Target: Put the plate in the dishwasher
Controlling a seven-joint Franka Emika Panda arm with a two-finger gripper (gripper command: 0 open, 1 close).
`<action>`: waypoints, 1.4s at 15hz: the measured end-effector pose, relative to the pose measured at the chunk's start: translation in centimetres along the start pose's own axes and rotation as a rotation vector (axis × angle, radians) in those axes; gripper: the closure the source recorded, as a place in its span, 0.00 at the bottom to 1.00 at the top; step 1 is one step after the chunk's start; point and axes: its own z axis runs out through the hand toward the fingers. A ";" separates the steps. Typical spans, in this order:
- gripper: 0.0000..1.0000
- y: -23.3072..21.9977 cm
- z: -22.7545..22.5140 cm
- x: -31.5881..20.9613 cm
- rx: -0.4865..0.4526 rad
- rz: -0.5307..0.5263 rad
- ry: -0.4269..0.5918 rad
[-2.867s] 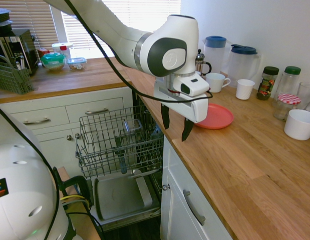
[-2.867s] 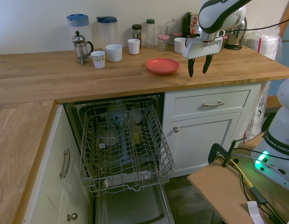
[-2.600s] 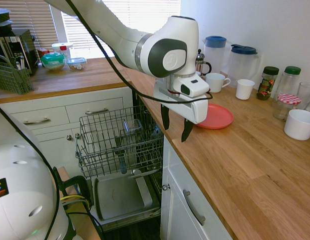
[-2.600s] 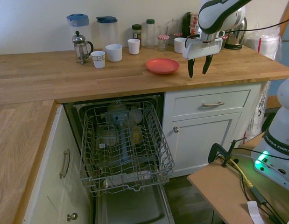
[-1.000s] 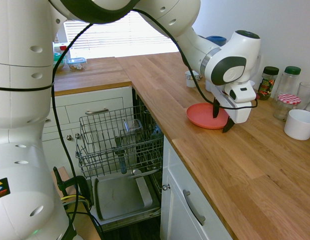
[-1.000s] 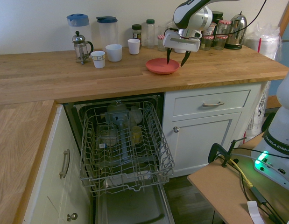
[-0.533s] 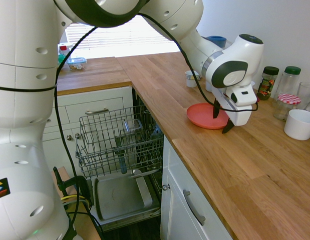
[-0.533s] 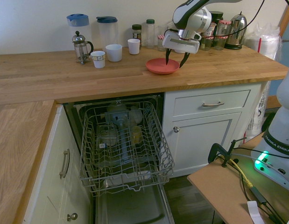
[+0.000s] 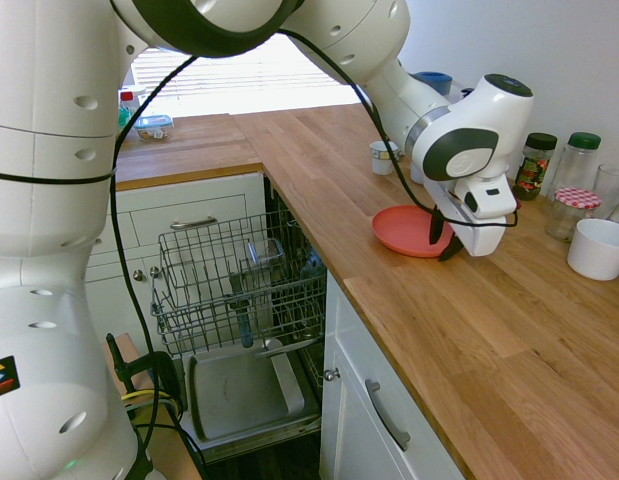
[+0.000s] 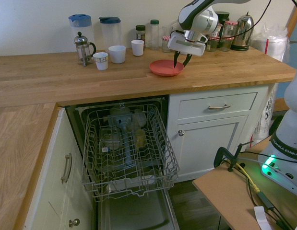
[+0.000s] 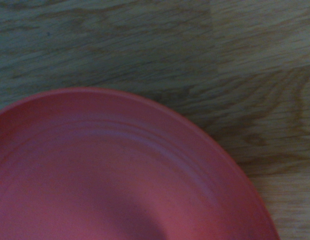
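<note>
One flat round coral-red plastic plate (image 10: 163, 68) lies on the brown wooden counter (image 10: 114, 81), and my two-finger black-tipped gripper (image 10: 181, 65) stands at its rim, fingers apart; whether they pinch it I cannot tell. Near the plate, below counter level, is the dishwasher's grey metal wire rack (image 10: 126, 148), pulled out.

1st ext. view: from above, looks along countertop (image 9: 489, 340) twd window (image 9: 244, 70). 2nd ext.: opp. side, faces wall (image 10: 158, 12); both incl. dishwasher (image 10: 124, 143). Wrist cam: close-up on plate (image 11: 94, 185).
</note>
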 end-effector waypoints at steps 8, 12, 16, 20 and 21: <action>1.00 0.6 0.2 1.4 0.043 -0.051 -0.051; 1.00 0.5 -0.5 1.3 0.054 -0.066 -0.044; 1.00 -0.8 -5.1 -0.4 0.082 -0.129 0.020; 1.00 -2.8 -10.1 -5.7 0.085 -0.207 0.121; 1.00 -3.4 -11.0 -7.8 0.079 -0.226 0.160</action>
